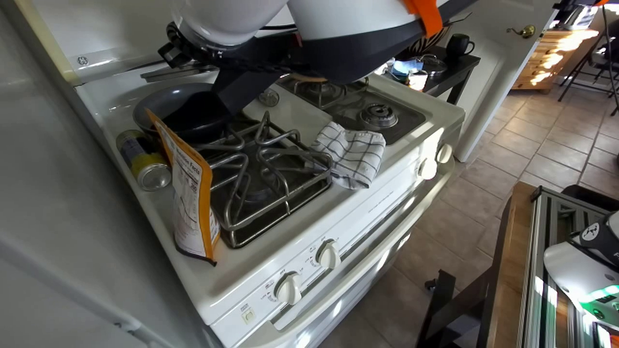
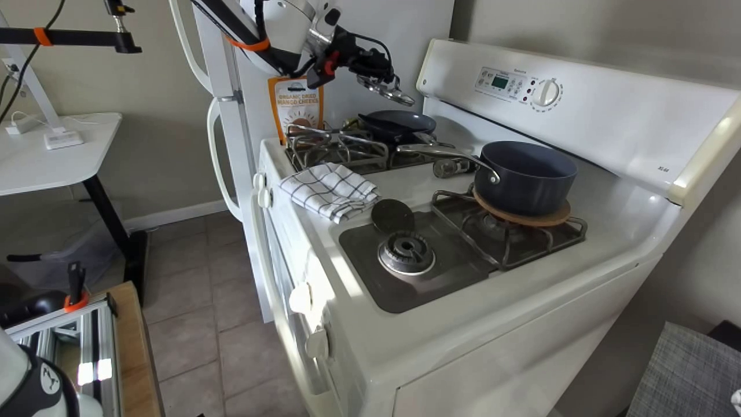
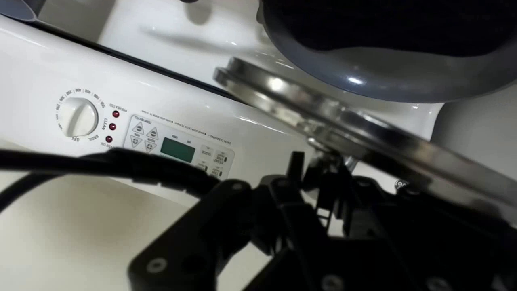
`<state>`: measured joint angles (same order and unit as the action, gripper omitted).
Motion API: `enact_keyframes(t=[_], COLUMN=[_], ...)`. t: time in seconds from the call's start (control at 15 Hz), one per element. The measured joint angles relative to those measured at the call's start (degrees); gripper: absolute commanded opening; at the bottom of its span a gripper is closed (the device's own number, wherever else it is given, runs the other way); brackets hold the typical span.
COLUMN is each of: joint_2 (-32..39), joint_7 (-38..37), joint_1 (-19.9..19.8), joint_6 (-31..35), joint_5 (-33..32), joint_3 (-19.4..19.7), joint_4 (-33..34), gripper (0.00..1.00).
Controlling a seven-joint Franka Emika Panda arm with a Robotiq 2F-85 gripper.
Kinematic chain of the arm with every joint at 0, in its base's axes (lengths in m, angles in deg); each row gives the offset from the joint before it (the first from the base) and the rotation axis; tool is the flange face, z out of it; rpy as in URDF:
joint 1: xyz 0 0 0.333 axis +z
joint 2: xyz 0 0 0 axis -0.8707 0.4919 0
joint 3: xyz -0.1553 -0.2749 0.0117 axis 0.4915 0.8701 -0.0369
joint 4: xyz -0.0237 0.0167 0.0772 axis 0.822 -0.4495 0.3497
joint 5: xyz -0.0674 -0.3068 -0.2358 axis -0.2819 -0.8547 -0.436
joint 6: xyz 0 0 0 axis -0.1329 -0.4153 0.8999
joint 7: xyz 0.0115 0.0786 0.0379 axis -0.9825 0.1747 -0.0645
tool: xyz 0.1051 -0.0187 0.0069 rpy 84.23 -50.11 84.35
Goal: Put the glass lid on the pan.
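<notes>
A white robot arm (image 2: 281,35) reaches over a white stove (image 2: 463,324). Its black jaws are closed on the knob (image 3: 323,152) of the lid (image 3: 355,117), holding it in the air. The lid is tilted and shows nearly edge-on in the wrist view. Lower down and near it is the pan (image 2: 405,120), black and shallow, sitting at the back of the stove by the fridge (image 2: 422,35). Lid and pan are apart; from where I stand I cannot tell whether the lid is straight over the pan.

Along the stove's fridge side, an orange and white bag (image 1: 188,198) marked "Organic Dried Mango Cheeks" stands upright, with a can (image 1: 145,162) on its side next to it. A metal grate (image 1: 280,200) spreads out in front of the pan. In both exterior views, a white towel (image 1: 350,152) with dark checks lies rumpled beside the grate, at the stove's front.

At the end away from the fridge, in an exterior view, a deep dark pot (image 2: 527,179) rests on a round brown trivet (image 2: 553,219), its metal handle (image 2: 431,150) pointing toward the pan. A small jar (image 2: 450,167) lies near the handle. Nearer the front, a dark disc (image 2: 393,215) sits just beside a burner (image 2: 407,252). The back panel (image 2: 579,110) behind has a dial (image 2: 545,92) and a green display (image 2: 499,82).
</notes>
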<state>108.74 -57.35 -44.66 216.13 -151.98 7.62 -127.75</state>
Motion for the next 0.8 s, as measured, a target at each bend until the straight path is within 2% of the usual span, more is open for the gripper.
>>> enact_keyframes(t=[0.47, 0.8], joint_2=[3.12, 7.32], joint_7=[-2.07, -2.54], joint_1=[0.65, 2.25], joint_6=[-2.02, -6.34], joint_5=[-8.92, -10.88], joint_3=[1.26, 1.24], joint_4=[1.64, 5.37], gripper=[0.03, 0.03])
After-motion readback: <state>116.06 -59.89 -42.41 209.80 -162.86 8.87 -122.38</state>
